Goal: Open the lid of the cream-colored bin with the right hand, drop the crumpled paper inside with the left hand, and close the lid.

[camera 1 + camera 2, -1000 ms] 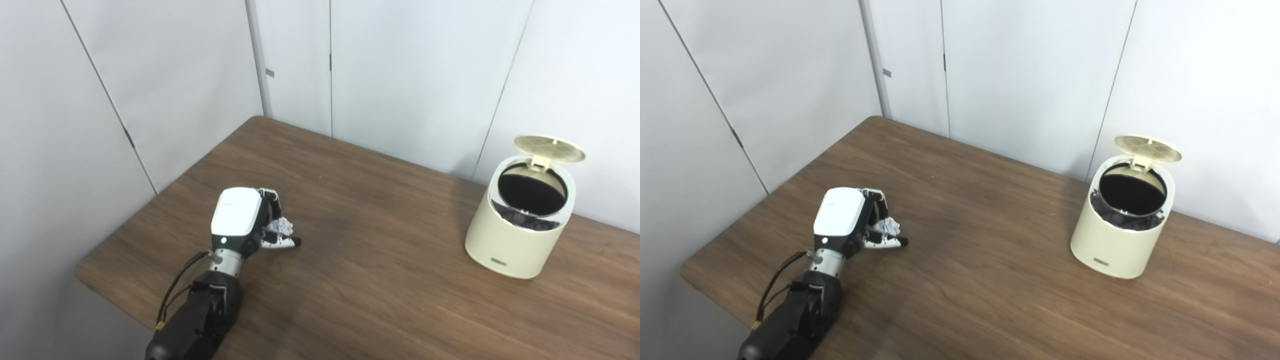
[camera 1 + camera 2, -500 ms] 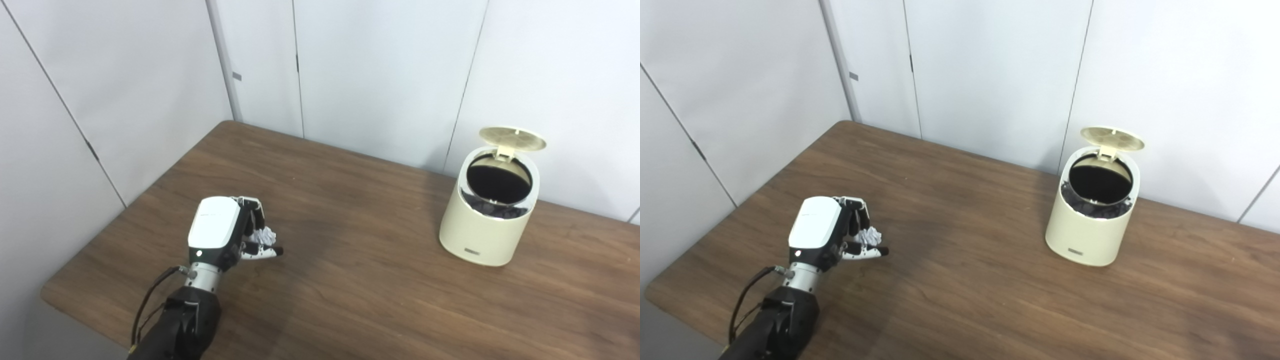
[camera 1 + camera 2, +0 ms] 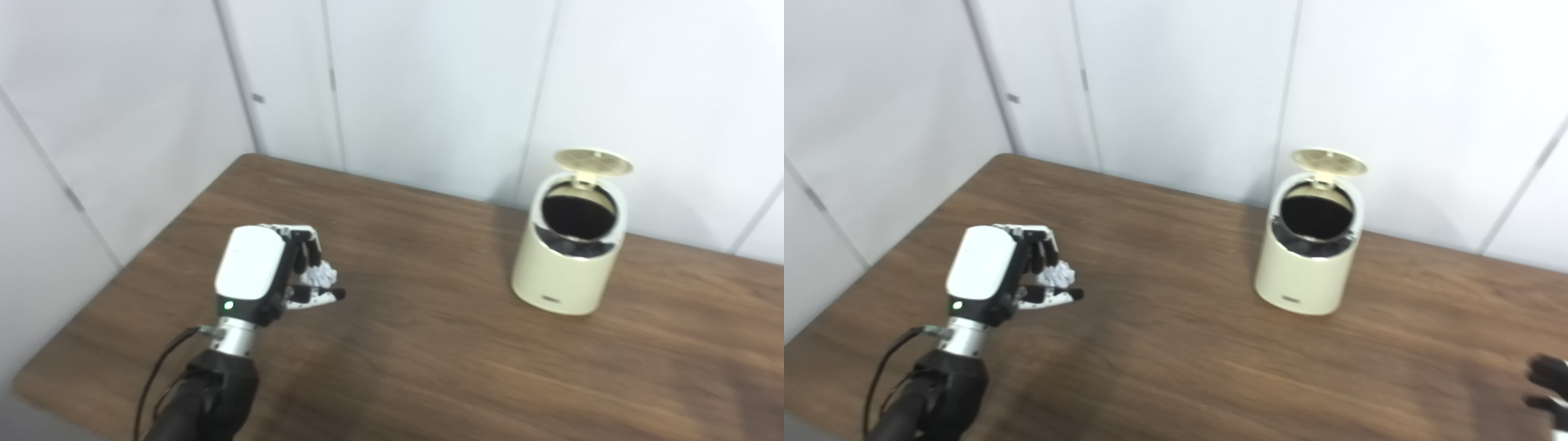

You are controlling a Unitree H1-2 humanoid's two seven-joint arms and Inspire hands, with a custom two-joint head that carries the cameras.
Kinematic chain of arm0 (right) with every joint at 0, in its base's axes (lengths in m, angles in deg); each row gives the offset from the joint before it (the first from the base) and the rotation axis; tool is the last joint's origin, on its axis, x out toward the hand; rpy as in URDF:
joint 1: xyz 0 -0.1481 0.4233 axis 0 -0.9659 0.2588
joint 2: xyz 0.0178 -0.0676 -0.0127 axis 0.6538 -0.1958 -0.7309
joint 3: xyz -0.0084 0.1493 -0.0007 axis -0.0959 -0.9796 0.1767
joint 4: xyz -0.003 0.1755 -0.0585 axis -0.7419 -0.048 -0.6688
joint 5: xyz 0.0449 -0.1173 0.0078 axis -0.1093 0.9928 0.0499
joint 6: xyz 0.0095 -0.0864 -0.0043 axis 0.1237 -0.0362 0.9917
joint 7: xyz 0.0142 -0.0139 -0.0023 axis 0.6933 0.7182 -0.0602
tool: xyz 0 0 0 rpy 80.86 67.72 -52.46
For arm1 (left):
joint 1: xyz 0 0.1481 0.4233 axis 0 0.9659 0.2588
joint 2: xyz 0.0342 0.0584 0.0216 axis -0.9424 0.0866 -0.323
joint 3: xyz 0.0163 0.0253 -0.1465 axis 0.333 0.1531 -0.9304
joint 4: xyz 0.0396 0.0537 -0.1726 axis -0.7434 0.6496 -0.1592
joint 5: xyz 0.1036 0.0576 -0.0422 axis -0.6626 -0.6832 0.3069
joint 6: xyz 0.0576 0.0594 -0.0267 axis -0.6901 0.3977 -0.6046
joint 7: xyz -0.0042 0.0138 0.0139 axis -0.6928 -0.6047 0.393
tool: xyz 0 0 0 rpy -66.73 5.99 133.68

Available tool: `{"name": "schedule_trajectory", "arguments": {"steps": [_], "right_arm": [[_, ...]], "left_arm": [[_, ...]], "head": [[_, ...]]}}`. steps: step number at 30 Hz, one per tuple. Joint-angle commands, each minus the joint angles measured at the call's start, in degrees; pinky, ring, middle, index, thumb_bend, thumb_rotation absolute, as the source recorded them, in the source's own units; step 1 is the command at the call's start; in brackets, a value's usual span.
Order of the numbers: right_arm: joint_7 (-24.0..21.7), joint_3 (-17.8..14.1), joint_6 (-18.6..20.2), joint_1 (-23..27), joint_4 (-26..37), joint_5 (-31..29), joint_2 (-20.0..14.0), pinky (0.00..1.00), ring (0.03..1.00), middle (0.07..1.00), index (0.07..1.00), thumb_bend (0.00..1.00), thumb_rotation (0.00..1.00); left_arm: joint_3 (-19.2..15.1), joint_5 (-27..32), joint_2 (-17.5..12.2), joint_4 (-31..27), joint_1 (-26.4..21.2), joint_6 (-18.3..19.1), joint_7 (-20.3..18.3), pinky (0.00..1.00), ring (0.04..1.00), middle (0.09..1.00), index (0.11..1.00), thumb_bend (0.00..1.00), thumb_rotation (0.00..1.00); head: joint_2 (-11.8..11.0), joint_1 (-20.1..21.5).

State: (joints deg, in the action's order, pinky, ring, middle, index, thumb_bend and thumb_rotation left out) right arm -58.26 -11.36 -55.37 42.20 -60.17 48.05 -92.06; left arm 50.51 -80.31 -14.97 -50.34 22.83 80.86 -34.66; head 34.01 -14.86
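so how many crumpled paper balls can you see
1. The crumpled paper is held in the left hand above the table's left side. The bin stands open, but its dark interior could hide more.

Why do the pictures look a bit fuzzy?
Both views are slightly smeared, like motion blur: in the left eye view the bin and left hand have soft edges; in the right eye view the right hand is a dark blur at the corner.

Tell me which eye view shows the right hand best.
The right eye view: only there do the right hand's dark fingertips peek in at the bottom right edge, too cropped to judge open or shut. The left eye view shows nothing of it.
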Motion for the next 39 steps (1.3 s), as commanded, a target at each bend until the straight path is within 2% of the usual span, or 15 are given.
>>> {"name": "schedule_trajectory", "arguments": {"steps": [1,3,7,9,10,15,20,21,22,24,32,39], "right_arm": [[0.79,0.36,-2.07,0.69,2.97,1.20,0.60,0.59,0.714,0.719,0.709,0.35,0.89],[0.97,0.79,-1.30,0.48,3.90,2.00,1.36,0.62,0.726,0.727,0.719,0.33,0.91],[1.45,1.11,-0.35,0.27,4.72,3.87,2.51,0.69,0.760,0.758,0.738,0.28,0.96],[1.74,1.13,-0.12,0.27,4.62,4.47,3.12,0.68,0.758,0.759,0.739,0.21,0.96],[1.80,1.16,0.07,0.27,4.65,4.35,3.45,0.67,0.750,0.755,0.737,0.17,0.95],[2.36,1.53,-1.05,0.34,3.91,5.48,4.03,0.62,0.715,0.728,0.708,0.10,0.83],[2.60,2.37,-1.48,0.46,3.54,6.52,4.49,0.60,0.697,0.714,0.701,0.11,0.76],[2.75,2.50,-1.24,0.42,3.53,7.12,4.64,0.60,0.694,0.711,0.701,0.12,0.76],[2.90,2.62,-1.11,0.37,3.53,7.70,4.76,0.61,0.697,0.710,0.703,0.13,0.76],[3.10,2.92,-1.52,0.27,3.32,7.99,5.01,0.60,0.698,0.710,0.702,0.14,0.77],[3.59,3.68,-0.87,-0.25,4.14,8.67,5.94,0.63,0.714,0.720,0.713,0.17,0.78],[3.07,4.64,0.16,-0.81,5.11,8.38,6.37,0.66,0.735,0.733,0.725,0.19,0.79]], "left_arm": [[-1.52,1.38,-1.22,-2.24,-1.49,-2.30,1.90,0.11,0.154,0.216,0.268,0.79,0.00],[-1.87,2.04,-1.10,-1.99,-1.93,-4.33,2.51,0.12,0.161,0.225,0.292,0.78,0.00],[-1.56,1.67,-0.30,-1.91,-3.29,-6.44,2.83,0.11,0.144,0.207,0.267,0.76,0.00],[-1.15,2.71,0.31,-2.03,-4.14,-7.58,2.19,0.11,0.144,0.209,0.268,0.76,0.00],[-0.95,3.11,0.65,-2.24,-4.53,-7.99,1.91,0.11,0.149,0.216,0.275,0.76,0.00],[1.48,2.39,4.36,-6.45,-7.62,-6.79,-1.49,0.10,0.144,0.215,0.275,0.71,0.00],[3.25,2.91,7.74,-7.40,-10.76,-6.99,-3.95,0.10,0.138,0.210,0.268,0.73,0.00],[3.60,2.78,8.47,-7.19,-11.45,-7.21,-3.88,0.10,0.140,0.213,0.367,0.62,0.02],[3.88,2.61,9.11,-6.97,-12.07,-7.37,-3.80,0.10,0.144,0.218,0.428,0.56,0.03],[4.43,2.22,10.10,-6.40,-13.28,-7.67,-3.64,0.11,0.149,0.224,0.460,0.53,0.04],[6.18,0.36,12.94,-4.07,-17.36,-8.01,-3.34,0.11,0.147,0.223,0.471,0.51,0.04],[7.63,-1.05,15.43,-0.48,-19.97,-8.72,-1.08,0.10,0.142,0.217,0.471,0.52,0.05]], "head": [[-0.09,1.29],[-0.20,3.02],[-0.09,4.88],[0.02,6.22],[-0.09,6.31],[-0.15,7.79],[-0.75,9.44],[-0.78,9.57],[-0.92,9.69],[-0.96,10.32],[-0.45,12.01],[-0.55,14.11]]}}
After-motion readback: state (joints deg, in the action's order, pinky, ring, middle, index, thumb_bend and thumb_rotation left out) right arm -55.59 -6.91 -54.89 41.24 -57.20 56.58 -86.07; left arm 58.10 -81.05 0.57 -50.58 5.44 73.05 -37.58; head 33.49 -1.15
